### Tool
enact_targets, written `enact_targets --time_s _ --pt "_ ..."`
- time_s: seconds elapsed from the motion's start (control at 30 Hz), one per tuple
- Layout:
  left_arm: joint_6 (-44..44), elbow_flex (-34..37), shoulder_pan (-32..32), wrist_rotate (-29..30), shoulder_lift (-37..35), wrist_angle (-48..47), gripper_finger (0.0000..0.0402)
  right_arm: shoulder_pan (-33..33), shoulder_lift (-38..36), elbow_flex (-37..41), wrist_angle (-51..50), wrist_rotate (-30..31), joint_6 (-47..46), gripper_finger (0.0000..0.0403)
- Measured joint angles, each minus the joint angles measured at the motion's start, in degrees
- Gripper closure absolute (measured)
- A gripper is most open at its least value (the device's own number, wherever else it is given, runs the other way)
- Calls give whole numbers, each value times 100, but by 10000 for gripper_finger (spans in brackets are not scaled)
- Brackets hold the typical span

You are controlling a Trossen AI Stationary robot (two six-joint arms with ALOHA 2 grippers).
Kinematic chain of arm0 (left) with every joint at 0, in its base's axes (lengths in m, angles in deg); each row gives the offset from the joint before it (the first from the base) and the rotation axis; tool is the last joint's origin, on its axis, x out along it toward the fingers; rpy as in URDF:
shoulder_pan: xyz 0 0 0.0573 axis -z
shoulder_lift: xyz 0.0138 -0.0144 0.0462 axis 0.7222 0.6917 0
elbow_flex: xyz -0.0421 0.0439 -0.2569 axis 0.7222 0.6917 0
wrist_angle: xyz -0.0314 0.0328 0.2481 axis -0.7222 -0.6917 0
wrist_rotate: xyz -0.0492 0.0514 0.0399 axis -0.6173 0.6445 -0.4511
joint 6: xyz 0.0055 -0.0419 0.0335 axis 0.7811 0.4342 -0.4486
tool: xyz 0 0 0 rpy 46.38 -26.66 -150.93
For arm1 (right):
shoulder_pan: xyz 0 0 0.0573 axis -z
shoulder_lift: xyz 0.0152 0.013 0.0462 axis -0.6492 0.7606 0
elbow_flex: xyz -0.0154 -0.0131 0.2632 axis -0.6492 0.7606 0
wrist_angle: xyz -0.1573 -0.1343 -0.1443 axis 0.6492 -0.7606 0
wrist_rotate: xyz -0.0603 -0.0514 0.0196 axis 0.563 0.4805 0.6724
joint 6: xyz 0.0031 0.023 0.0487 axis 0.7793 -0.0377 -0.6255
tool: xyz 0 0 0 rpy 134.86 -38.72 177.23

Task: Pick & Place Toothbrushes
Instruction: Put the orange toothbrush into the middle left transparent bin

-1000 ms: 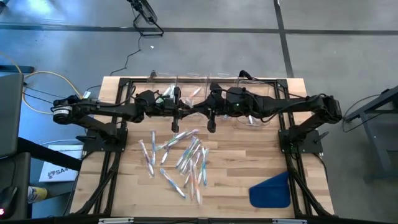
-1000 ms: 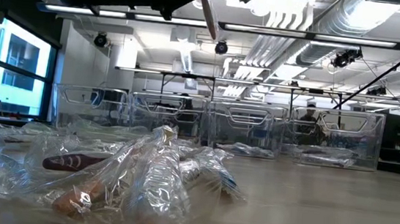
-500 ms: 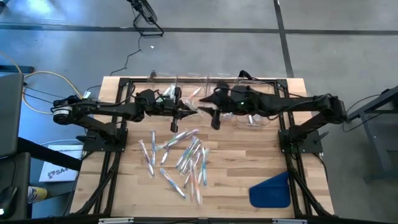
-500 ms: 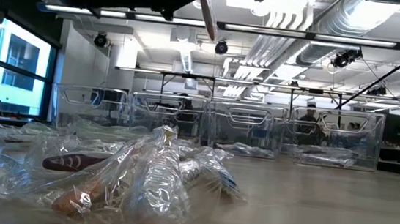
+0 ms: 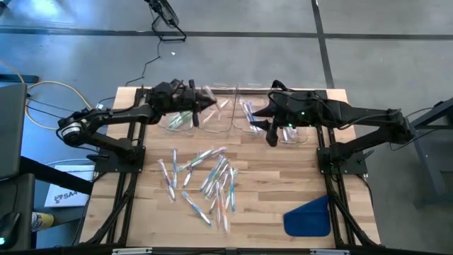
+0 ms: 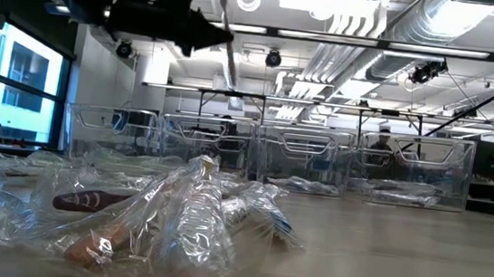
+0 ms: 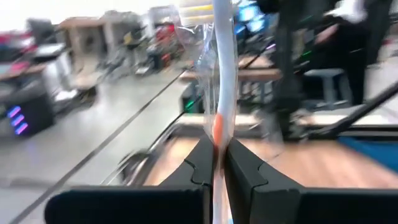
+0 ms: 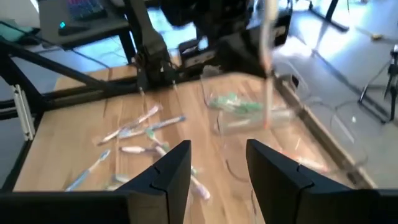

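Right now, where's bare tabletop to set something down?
Free wood: the strip between the toothbrush pile and the blue cloth piece, and the band left of the pile toward the table edge. Crowded: the centre pile, and the far edge with the clear bins, where the left gripper and right gripper work.
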Motion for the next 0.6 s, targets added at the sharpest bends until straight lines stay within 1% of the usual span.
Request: enact_targets --time_s 0.1,0.27,0.33,0.5,0.6 --pt "0 0 -324 193 0 -368 392 0 55 0 -139 2 -65 254" --pt "134 -62 -770 214 39 -1003 392 0 362 0 -84 7 -65 254" --pt "108 -308 -865 207 110 -1577 392 0 501 0 -47 7 -65 254" --pt "-584 -1266 -871 345 466 -3063 392 0 887 0 -53 -22 -181 254" --pt "-791 -1685 -871 357 735 -3595 392 0 1061 7 -196 -33 -307 254"
